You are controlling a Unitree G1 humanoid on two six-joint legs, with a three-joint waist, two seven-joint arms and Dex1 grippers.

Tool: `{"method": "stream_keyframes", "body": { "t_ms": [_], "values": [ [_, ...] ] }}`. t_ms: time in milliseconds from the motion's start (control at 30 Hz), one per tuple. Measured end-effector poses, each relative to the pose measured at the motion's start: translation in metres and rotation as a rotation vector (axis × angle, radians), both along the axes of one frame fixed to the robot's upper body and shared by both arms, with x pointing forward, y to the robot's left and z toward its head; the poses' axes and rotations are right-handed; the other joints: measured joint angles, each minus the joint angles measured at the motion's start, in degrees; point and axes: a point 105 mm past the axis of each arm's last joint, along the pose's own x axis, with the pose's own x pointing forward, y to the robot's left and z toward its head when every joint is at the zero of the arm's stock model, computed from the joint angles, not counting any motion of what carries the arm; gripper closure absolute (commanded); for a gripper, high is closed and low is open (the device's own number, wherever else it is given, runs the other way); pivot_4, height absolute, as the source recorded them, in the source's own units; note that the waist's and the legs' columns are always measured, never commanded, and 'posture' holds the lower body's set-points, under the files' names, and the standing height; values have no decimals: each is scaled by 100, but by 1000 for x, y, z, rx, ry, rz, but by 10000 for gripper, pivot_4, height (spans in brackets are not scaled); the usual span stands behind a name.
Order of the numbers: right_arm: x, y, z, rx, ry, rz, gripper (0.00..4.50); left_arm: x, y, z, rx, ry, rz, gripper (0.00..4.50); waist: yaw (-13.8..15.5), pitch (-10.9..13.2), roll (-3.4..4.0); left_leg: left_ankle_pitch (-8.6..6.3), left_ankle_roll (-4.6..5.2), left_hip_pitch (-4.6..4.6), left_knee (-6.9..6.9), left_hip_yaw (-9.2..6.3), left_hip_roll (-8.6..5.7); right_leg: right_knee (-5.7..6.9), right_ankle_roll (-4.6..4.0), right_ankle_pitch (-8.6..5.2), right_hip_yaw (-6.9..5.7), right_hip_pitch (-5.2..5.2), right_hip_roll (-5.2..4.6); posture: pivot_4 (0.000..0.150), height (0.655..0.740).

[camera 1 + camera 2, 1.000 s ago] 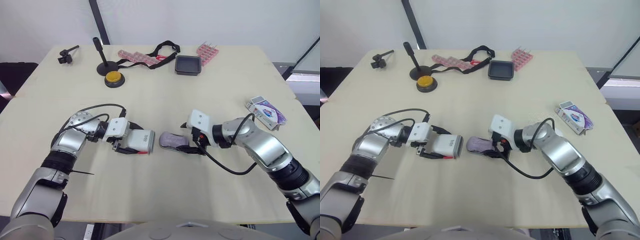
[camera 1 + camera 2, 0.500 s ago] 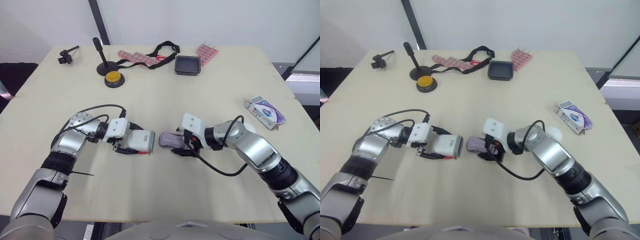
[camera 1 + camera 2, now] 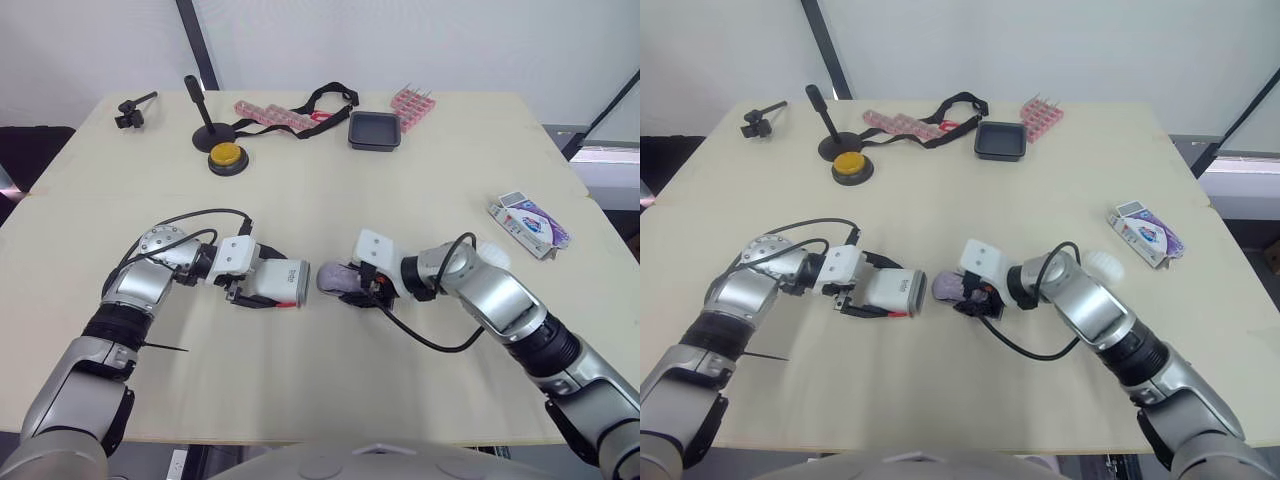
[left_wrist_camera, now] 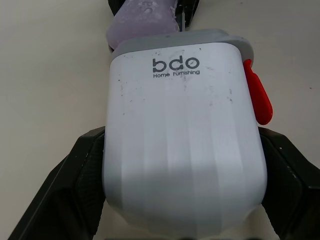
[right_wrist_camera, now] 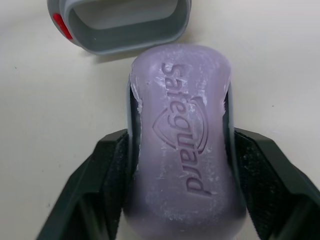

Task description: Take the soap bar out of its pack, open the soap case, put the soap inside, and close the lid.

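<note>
Left hand [image 3: 262, 286] clamped on soap case [image 4: 182, 125], open mouth facing the soap bar [image 5: 182, 145]. Right hand [image 3: 362, 288] clamped on soap bar's tray, just beside the mouth, mid-tabletop [image 3: 320, 190]

You see the right gripper [image 5: 182, 150] clamped on the purple oval soap bar's thin grey tray, with its black fingers [image 5: 100, 185] pressing the two long sides. The word "safeguard" is embossed on the top face. Just beside the soap's free end lies the grey plastic soap case [image 5: 125, 46], its open mouth turned to the soap, a red tab [image 5: 59, 25] at its rim, on the beige table [image 5: 45, 115].
</note>
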Motion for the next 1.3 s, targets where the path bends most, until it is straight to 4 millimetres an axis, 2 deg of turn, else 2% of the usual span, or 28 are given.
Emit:
{"method": "stream_keyframes", "body": {
  "t_ms": [267, 400, 567, 933, 1300],
  "values": [
    [0, -2, 0, -4, -4, 8, 19450, 0, 0, 0, 1, 6, 5, 10240, 7, 0, 0, 1, -1, 1, 0, 0, 0, 1, 0, 0, -1, 0, 0, 1500, 7291],
    [-1, -23, 2, -58, -20, 48, 19450, 1, 0, -1, 3, 8, 14, 10240, 54, 1, 0, 1, 0, 0, 2, -1, -1, -3, 0, 0, 0, 0, -2, 1500, 7291],
    [-2, -42, 24, -93, -74, 114, 19450, 2, -15, 1, -29, 13, 5, 10240, 43, 2, 1, 1, 1, -6, 1, -1, 1, -1, 0, 0, 8, 0, -1, 1500, 7291],
    [-11, -45, 33, -137, -47, 182, 19450, 1, -52, 7, -119, 20, 8, 10240, 17, 2, 0, 2, 3, -8, 3, -1, 7, 1, -1, 0, 10, 0, 2, 1500, 7291],
    [-12, -39, 28, -155, -12, 189, 19450, 0, -57, 10, -123, 11, 3, 10240, 18, 2, 0, 3, 5, -6, 4, 0, 7, 2, -2, 0, 11, 0, 2, 1500, 7291]
  ]
}}
